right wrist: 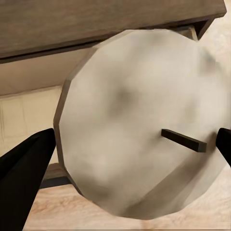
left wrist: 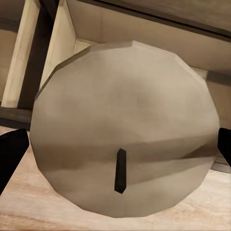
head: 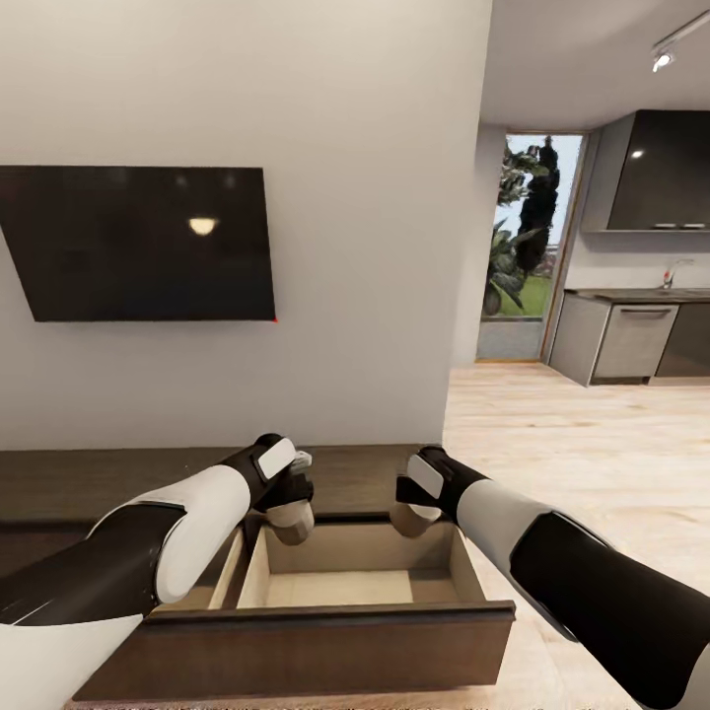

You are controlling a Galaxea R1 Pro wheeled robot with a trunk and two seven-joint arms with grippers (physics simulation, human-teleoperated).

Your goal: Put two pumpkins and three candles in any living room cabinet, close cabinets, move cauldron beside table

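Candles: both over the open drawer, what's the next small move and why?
Probably lower and release. Each gripper, left and right, holds a candle above the open drawer's pale interior; nothing visible blocks the drop.

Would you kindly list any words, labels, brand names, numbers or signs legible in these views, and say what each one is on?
None: no text can be read in any view.
TV: blank black screen, no logo legible.
Candles in the left hand and right hand: plain tan, no label.
Open drawer of the cabinet: unmarked wood.
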